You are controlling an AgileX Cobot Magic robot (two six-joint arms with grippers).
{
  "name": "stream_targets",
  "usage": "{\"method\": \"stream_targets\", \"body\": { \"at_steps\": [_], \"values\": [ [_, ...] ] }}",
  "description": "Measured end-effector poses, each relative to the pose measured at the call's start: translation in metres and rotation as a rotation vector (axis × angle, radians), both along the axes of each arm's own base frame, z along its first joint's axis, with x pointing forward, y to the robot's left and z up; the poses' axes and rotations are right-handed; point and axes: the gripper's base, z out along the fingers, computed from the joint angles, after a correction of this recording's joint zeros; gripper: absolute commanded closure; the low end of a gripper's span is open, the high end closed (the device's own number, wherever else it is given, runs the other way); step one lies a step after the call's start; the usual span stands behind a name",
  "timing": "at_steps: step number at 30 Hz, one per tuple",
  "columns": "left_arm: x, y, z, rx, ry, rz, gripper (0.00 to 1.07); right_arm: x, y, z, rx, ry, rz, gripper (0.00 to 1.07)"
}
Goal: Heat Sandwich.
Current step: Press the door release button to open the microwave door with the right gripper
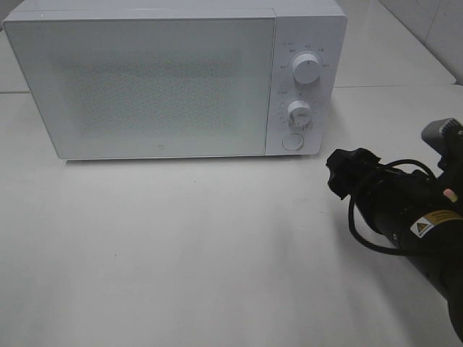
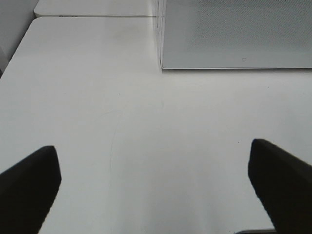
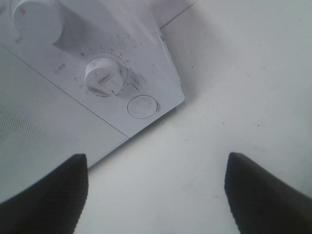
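Observation:
The sandwich is out of view in every frame. A white microwave (image 1: 145, 79) stands at the back of the table with its door shut. My right gripper (image 1: 340, 173) hovers just right of and in front of the microwave's control panel. In the right wrist view the right gripper (image 3: 157, 157) is open with nothing between its fingers, facing the lower knob (image 3: 103, 75) and the round button (image 3: 143, 106). My left gripper (image 2: 152, 148) is open over bare table, with the microwave's lower left corner (image 2: 163, 66) ahead of it. The high view does not show the left arm.
The panel carries an upper knob (image 1: 307, 69), a lower knob (image 1: 297, 112) and a round button (image 1: 291, 141). The white table (image 1: 181, 246) stretches in front of the microwave. A seam to a second table (image 2: 97, 16) runs behind it.

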Motion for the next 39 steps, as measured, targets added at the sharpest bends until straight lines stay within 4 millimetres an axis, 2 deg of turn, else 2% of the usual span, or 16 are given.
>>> {"method": "stream_targets", "body": {
  "at_steps": [1, 2, 3, 5, 6, 8, 9, 10, 13, 16, 17, 19, 32, 39],
  "values": [
    [0.0, 0.0, 0.0, 0.0, 0.0, 0.0, 0.06, 0.0, 0.0, 0.0, 0.151, 0.014, -0.057, 0.39],
    [0.0, 0.0, 0.0, 0.0, 0.0, 0.0, 0.06, 0.0, 0.0, 0.0, 0.227, 0.021, -0.085, 0.41],
    [0.0, 0.0, 0.0, 0.0, 0.0, 0.0, 0.06, 0.0, 0.0, 0.0, 0.227, 0.021, -0.085, 0.41],
    [0.0, 0.0, 0.0, 0.0, 0.0, 0.0, 0.06, 0.0, 0.0, 0.0, 0.411, 0.038, -0.155, 0.46],
    [0.0, 0.0, 0.0, 0.0, 0.0, 0.0, 0.06, 0.0, 0.0, 0.0, 0.475, 0.044, -0.178, 0.53],
    [0.0, 0.0, 0.0, 0.0, 0.0, 0.0, 0.06, 0.0, 0.0, 0.0, 0.534, 0.049, -0.201, 0.57],
    [0.0, 0.0, 0.0, 0.0, 0.0, 0.0, 0.06, 0.0, 0.0, 0.0, 0.588, 0.054, -0.221, 0.61],
    [0.0, 0.0, 0.0, 0.0, 0.0, 0.0, 0.06, 0.0, 0.0, 0.0, 0.671, 0.062, -0.252, 0.7],
    [0.0, 0.0, 0.0, 0.0, 0.0, 0.0, 0.06, 0.0, 0.0, 0.0, 0.736, 0.068, -0.277, 0.79],
    [0.0, 0.0, 0.0, 0.0, 0.0, 0.0, 0.06, 0.0, 0.0, 0.0, 0.799, 0.073, -0.3, 0.99],
    [0.0, 0.0, 0.0, 0.0, 0.0, 0.0, 0.06, 0.0, 0.0, 0.0, 0.799, 0.073, -0.3, 0.99],
    [0.0, 0.0, 0.0, 0.0, 0.0, 0.0, 0.06, 0.0, 0.0, 0.0, 0.804, 0.074, -0.302, 1.07],
    [0.0, 0.0, 0.0, 0.0, 0.0, 0.0, 0.06, -0.001, 0.0, -0.004, 0.796, 0.109, -0.312, 1.07],
    [0.0, 0.0, 0.0, 0.0, 0.0, 0.0, 0.06, 0.011, 0.015, -0.019, 0.785, 0.15, -0.318, 1.07]
  ]
}}
